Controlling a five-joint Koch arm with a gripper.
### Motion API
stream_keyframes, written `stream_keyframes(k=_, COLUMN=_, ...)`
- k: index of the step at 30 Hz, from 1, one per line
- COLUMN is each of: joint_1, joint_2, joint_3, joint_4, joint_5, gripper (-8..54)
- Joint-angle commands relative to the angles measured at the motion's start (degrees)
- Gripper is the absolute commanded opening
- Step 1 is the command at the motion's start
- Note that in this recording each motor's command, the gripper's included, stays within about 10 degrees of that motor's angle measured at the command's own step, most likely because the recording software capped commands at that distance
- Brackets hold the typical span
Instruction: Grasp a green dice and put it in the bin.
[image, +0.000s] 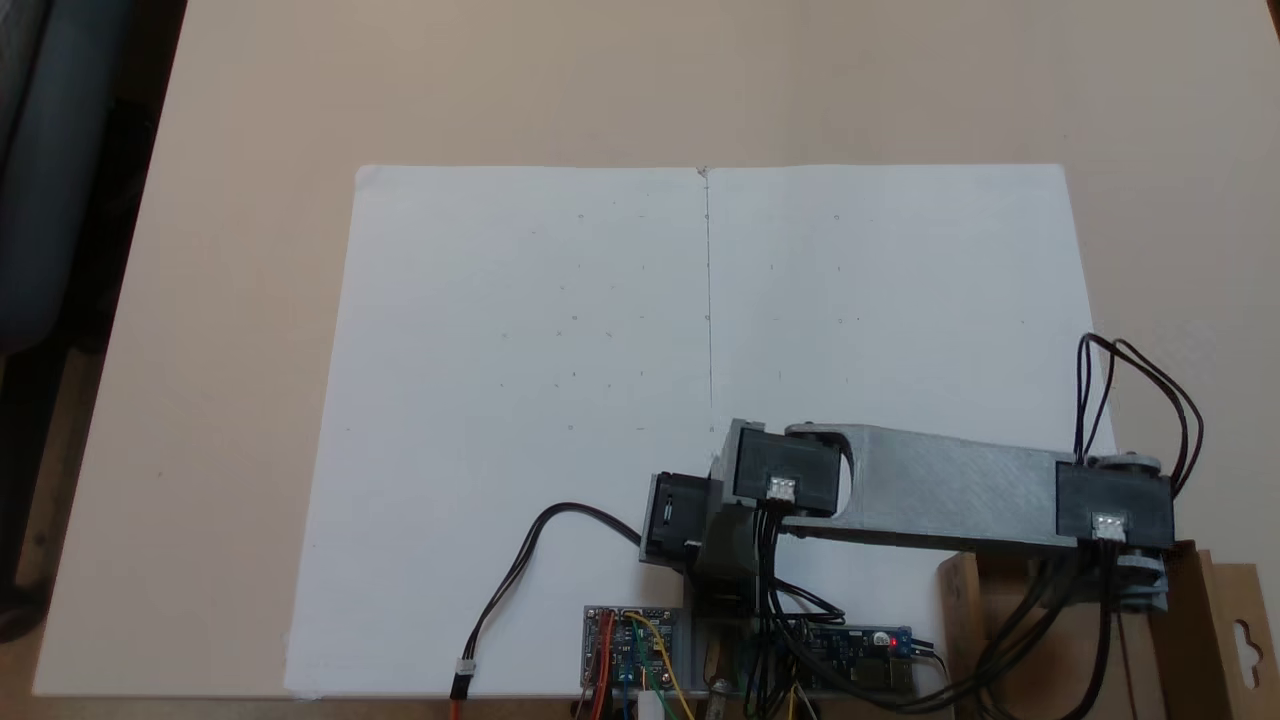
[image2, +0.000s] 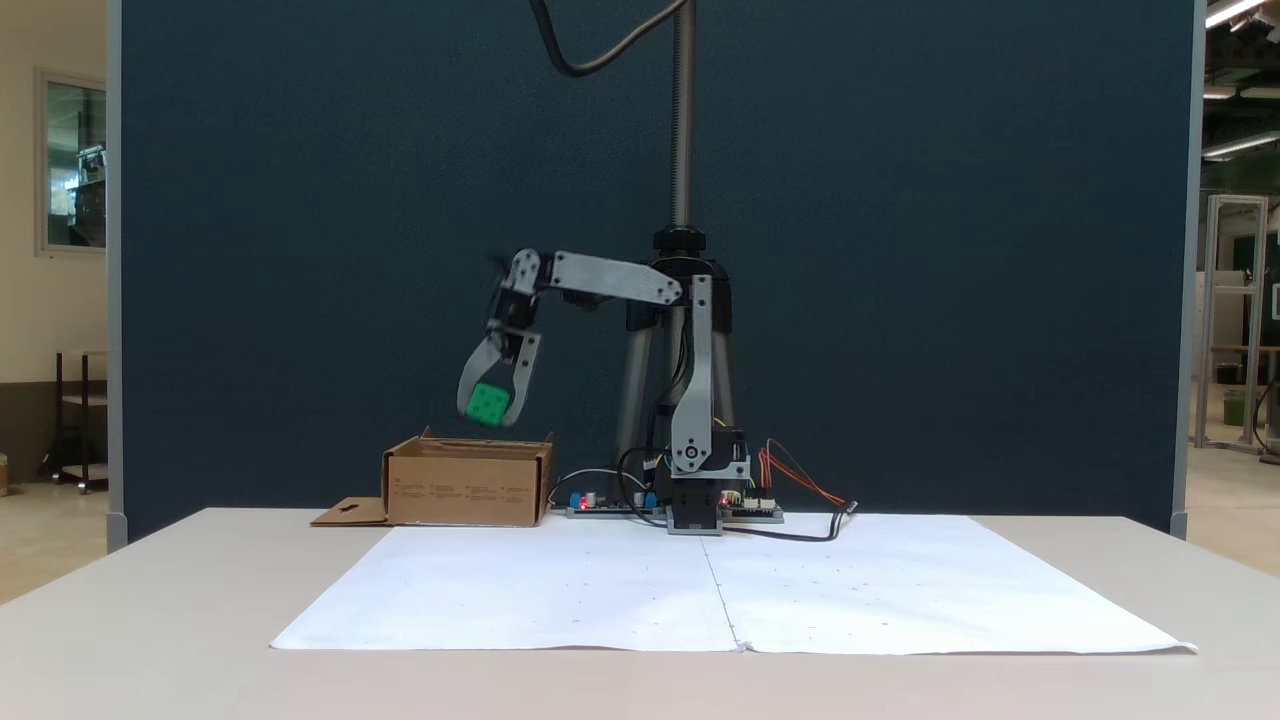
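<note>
In a fixed view from the front, the green dice (image2: 489, 404) hangs in the air between the two grey fingers of my gripper (image2: 487, 414), which is shut on it. It sits just above the open top of the bin (image2: 466, 482), a brown cardboard box with a flap lying flat at its left. From above, the arm (image: 940, 490) reaches to the right over the bin (image: 1195, 620) at the lower right corner; there the arm hides the gripper and the dice.
White paper sheets (image: 700, 400) cover the middle of the beige table (image: 220, 300). Circuit boards (image: 635, 640) and loose wires sit by the arm's base at the table's edge. A tripod pole (image2: 683, 120) stands behind the arm against a dark blue panel.
</note>
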Motion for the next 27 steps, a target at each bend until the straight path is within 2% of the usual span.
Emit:
stream_keyframes(k=1, joint_1=1.2, joint_2=1.1, joint_3=-3.3, joint_4=1.2, joint_5=-5.9, gripper=11.9)
stream_keyframes(k=13, joint_1=6.3, joint_2=-3.0, joint_3=-3.4, joint_4=-5.4, joint_5=-10.6, gripper=11.9)
stream_keyframes(k=14, joint_1=6.3, joint_2=-4.1, joint_3=-3.3, joint_4=-5.1, joint_5=-12.1, gripper=31.9)
stream_keyframes(k=15, joint_1=6.4, joint_2=-5.2, joint_3=-3.3, joint_4=-4.7, joint_5=-12.1, gripper=32.7)
stream_keyframes(k=19, joint_1=6.1, joint_2=-5.8, joint_3=-2.7, joint_4=-4.7, joint_5=-12.0, gripper=47.4)
stream_keyframes(k=22, joint_1=5.2, joint_2=-5.3, joint_3=-2.9, joint_4=-6.7, joint_5=-9.7, gripper=46.5)
stream_keyframes(k=27, joint_1=-3.5, joint_2=0.0, joint_3=-6.3, joint_4=-9.6, joint_5=4.3, gripper=44.6)
